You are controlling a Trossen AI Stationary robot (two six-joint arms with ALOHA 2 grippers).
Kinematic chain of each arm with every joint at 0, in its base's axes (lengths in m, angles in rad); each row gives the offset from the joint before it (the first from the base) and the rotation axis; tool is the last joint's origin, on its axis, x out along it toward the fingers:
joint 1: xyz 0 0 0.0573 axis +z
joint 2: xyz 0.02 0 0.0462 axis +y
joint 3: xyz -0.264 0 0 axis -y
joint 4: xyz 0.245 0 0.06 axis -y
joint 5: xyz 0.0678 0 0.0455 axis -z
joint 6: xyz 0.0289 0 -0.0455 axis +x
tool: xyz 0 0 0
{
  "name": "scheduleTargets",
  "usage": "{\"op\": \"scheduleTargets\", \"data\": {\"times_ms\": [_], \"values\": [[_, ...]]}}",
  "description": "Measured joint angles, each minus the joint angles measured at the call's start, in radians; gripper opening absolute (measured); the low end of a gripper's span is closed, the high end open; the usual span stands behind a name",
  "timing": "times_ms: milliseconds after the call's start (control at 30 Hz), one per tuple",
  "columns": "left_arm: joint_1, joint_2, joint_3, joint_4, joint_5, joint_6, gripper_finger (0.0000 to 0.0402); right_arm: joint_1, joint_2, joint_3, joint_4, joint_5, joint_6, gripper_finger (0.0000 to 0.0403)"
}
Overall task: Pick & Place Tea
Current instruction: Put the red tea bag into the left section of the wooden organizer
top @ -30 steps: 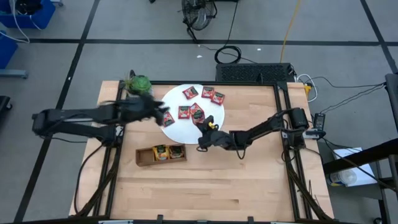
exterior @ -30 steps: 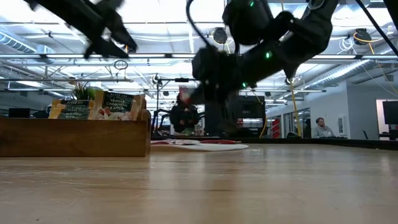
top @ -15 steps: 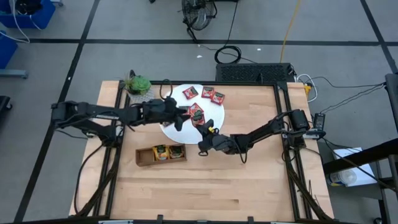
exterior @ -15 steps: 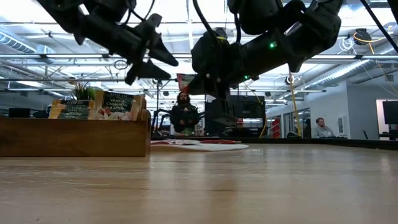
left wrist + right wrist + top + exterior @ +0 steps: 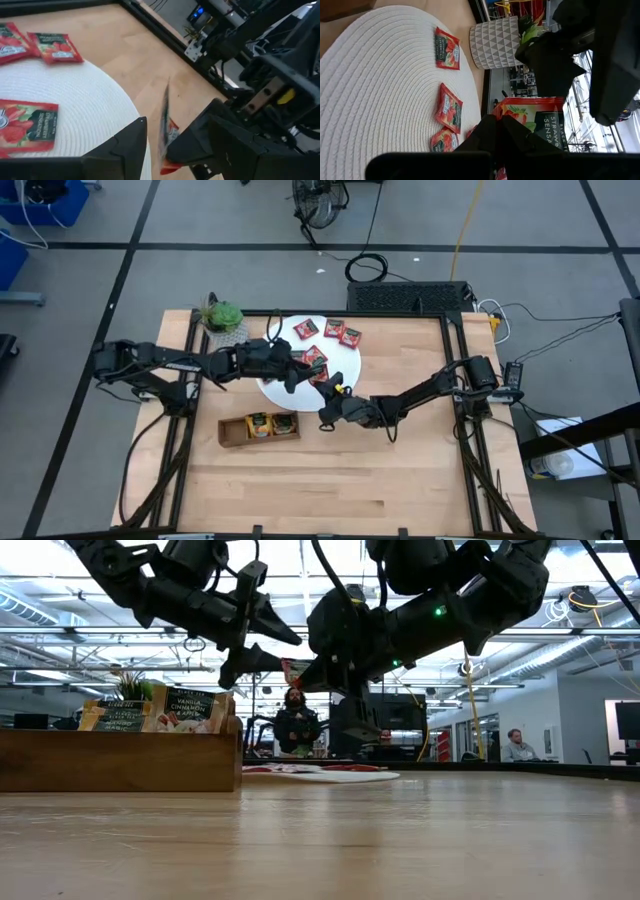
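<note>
While right hand (image 5: 492, 132) pinches red sachet (image 5: 535, 120) upright (edge-on to left hand (image 5: 170, 145)), left fingers gape empty.

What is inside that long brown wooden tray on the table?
The long brown wooden tray holds yellowish tea sachets standing in two compartments; the third, at its end nearer the left arm, looks bare. In the low view its wall hides their lower halves.

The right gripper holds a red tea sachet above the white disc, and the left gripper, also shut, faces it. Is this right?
Not quite. The left gripper is open, not shut, as the left wrist view shows. The right gripper does hold a red tea sachet above the white disc.
</note>
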Motion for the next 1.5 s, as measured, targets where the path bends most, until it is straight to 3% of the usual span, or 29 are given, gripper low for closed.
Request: {"op": "scheduleTargets", "data": {"times_ms": [200,500,633,767,900,1067,1267,1500], "values": [[-0.001,0.0,0.0,-0.006,0.005,0.0,0.0172,0.0,0.0,0.0,0.004,0.0,-0.001,0.0003],[-0.001,0.0,0.0,-0.047,-0.021,0.021,0.0012,0.0,0.0,0.0,0.023,-0.001,-0.002,0.0003],[-0.002,-0.001,0.0,-0.046,-0.019,0.086,0.0005,0.0,-0.001,0.0,0.015,0.0,0.064,0.0005],[-0.005,-0.075,0.004,-0.081,-0.014,0.261,0.0003,0.001,-0.006,0.0,0.018,0.024,0.32,0.0023],[-0.024,-0.204,0.038,-0.263,-0.081,0.534,0.0002,0.008,0.004,-0.037,-0.021,0.034,0.504,0.0057],[-0.12,-0.35,0.039,-0.546,-0.224,0.632,0.0002,0.017,-0.006,-0.064,0.037,0.115,0.659,0.0091],[-0.291,-0.484,0.039,-0.915,-0.342,0.524,0.0001,0.015,-0.025,-0.136,0.159,0.162,0.698,0.0106],[-0.567,-0.574,0.039,-1.117,-0.541,0.287,0.0001,0.011,-0.109,-0.23,0.219,0.159,0.715,0.0099]]}}
